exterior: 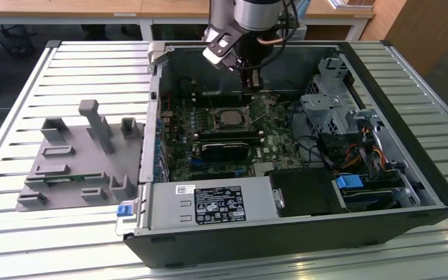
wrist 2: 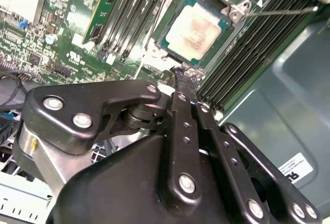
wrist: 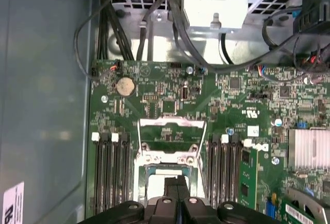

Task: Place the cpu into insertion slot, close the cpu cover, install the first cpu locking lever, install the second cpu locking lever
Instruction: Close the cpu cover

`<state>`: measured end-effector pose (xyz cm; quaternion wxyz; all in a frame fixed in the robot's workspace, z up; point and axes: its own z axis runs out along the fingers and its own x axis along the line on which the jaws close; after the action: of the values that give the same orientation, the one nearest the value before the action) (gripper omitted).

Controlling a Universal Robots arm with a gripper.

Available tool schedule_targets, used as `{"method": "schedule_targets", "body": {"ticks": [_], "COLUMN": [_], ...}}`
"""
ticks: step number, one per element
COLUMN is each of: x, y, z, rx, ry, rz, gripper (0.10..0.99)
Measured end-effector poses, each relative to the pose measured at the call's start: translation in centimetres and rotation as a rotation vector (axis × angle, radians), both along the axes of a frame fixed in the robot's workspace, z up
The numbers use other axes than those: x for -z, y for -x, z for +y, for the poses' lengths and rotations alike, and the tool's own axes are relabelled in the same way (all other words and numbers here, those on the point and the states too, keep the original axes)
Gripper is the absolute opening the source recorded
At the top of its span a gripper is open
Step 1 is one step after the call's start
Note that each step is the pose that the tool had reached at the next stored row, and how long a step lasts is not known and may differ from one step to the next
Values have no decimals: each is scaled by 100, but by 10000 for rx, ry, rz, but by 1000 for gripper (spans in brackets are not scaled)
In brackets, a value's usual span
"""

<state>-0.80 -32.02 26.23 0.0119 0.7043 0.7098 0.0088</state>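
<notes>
The cpu (wrist 2: 195, 30) lies flat in the insertion slot (wrist 2: 164, 42) on the green board, its silvery-beige face uncovered. It is partly seen behind the fingers as the cpu (wrist: 169, 171) in the first wrist view. The cpu cover (wrist: 170, 131), a silver frame with a large window, is swung back off the slot. A thin locking lever (wrist 2: 281, 11) sticks out beside the slot. My gripper (wrist 2: 184, 75) is shut with nothing in it, its tips in the air above the slot. In the exterior view the gripper (exterior: 252, 83) hangs just above the insertion slot (exterior: 228, 118).
Black memory slots (wrist: 111, 175) run along both sides of the socket. A silver drive cage (exterior: 329, 111) and cables stand at the exterior view's right, the power supply (exterior: 212, 205) in front. A grey fixture (exterior: 84, 154) sits outside the case on the slatted table (exterior: 21, 105).
</notes>
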Motion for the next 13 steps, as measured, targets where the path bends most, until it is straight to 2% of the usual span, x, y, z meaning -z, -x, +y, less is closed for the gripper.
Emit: {"method": "schedule_targets", "body": {"ticks": [13], "x": [-1], "y": [-157], "z": [0], "rx": [1], "ry": [3], "rz": [3], "gripper": [106]}}
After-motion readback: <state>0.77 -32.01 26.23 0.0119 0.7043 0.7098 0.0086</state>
